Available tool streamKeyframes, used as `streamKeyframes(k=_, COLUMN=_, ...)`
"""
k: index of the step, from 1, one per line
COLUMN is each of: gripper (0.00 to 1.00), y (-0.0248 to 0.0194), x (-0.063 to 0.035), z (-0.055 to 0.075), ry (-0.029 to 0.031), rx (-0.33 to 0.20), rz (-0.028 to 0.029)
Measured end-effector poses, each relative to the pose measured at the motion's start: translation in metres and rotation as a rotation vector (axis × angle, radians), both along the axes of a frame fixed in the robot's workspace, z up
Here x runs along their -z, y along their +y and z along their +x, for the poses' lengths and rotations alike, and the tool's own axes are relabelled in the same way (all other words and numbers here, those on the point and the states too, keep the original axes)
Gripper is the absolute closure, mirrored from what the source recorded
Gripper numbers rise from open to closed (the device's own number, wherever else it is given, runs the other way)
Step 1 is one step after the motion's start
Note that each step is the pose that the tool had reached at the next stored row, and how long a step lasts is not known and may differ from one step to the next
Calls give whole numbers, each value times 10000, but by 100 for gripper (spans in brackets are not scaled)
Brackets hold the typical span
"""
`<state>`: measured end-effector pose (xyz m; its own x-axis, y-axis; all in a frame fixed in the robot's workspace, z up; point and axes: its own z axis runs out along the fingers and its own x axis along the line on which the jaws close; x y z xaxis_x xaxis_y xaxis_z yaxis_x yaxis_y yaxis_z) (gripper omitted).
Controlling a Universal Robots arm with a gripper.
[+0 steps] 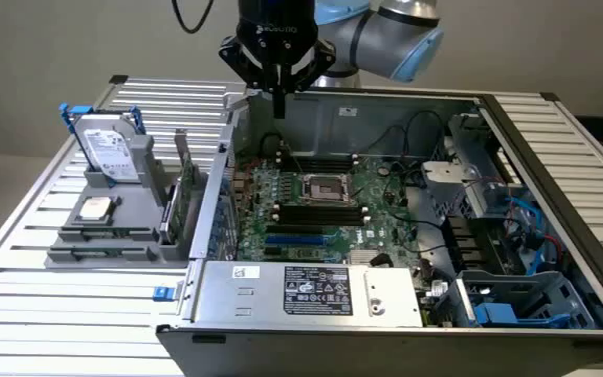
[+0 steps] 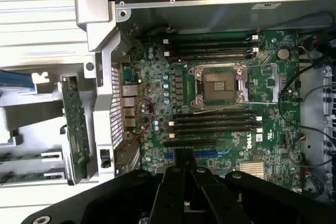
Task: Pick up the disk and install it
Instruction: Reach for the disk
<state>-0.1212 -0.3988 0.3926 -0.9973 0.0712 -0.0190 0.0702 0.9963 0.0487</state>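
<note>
while the gripper [image 1: 279, 108] is hanging over the far wall of the open computer case [image 1: 385, 336], it is closing fully on itself and holding nothing, its black tip pointing down just above the case's rim. the disk [image 1: 107, 151] is standing upright in a grey holder [image 1: 103, 245] on the slatted counter [image 1: 50, 314], well apart from the gripper toward the exterior view's left, with its white label facing the camera and its blue carrier frame showing along its edges and above its top. a small square silver chip [image 1: 94, 208] is lying flat on the same holder in front of the disk, and a thin green circuit card [image 1: 186, 192] is standing on edge between the holder and the case's side wall. inside the case the green motherboard [image 1: 323, 208] is lying exposed, with an empty processor socket [image 1: 328, 188] near its middle; a silver power supply [image 1: 317, 290] with a black-and-white label is sitting along the near side, and a blue plastic bay [image 1: 517, 310] is showing in the near corner on the exterior view's right. in the wrist view the gripper [image 2: 184, 161] is hovering above the motherboard [image 2: 220, 124] and the socket [image 2: 220, 85], with the green card [image 2: 76, 129] outside the case wall.
</note>
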Motion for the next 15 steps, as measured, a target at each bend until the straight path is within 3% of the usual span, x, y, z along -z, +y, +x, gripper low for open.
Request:
streamKeyframes(k=10, gripper=89, y=0, x=0, z=-1, ry=-1, rx=-1, rz=0)
streamKeyframes(k=15, gripper=89, y=5, x=0, z=-143, ry=5, rx=-5, rz=0)
